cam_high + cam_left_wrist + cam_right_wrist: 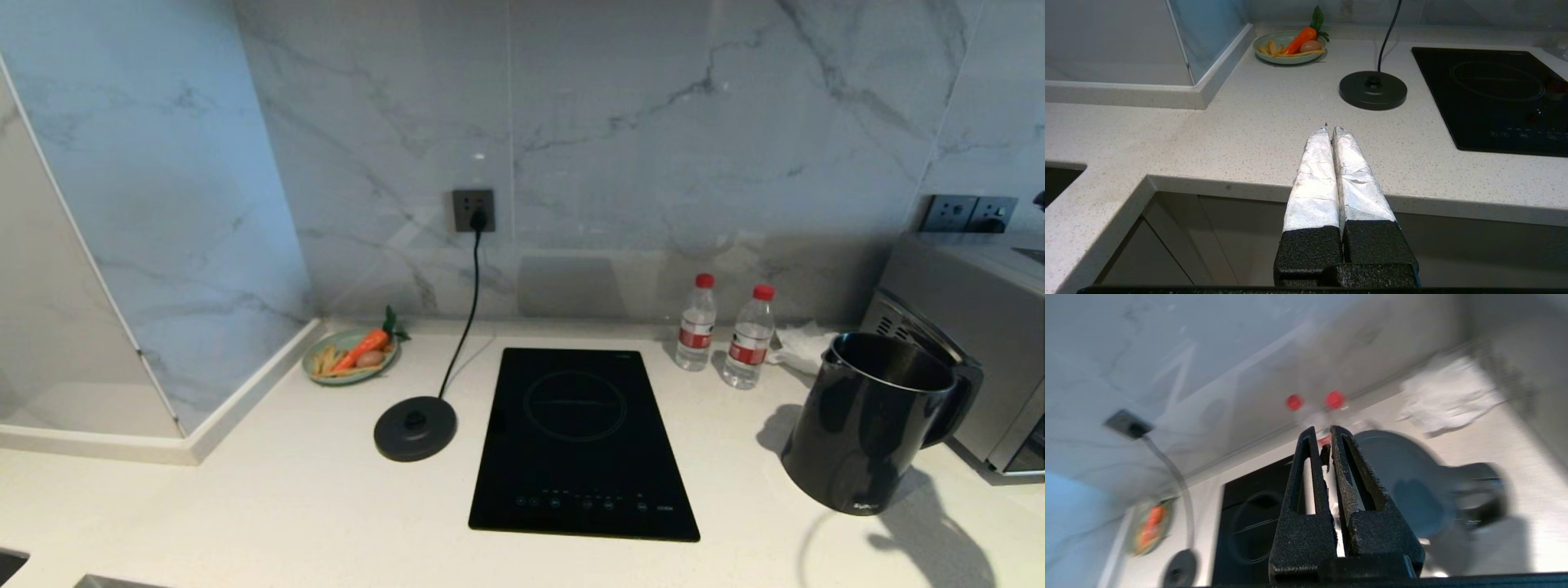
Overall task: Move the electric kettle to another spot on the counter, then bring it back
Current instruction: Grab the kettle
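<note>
Kettle [869,425] stands on counter [286,506]; both grippers' fingers [1314,175] closed, empty.

Left gripper [1329,128]: fingers w/ white wrapping pressed together, tips touching, pointing forward and slightly down, holding nothing. Right gripper [1322,433]: black slotted fingers [1300,473] nearly together, only thin gap between, nothing gripped, raised and tilted. Neither arm visible in head view.
</note>
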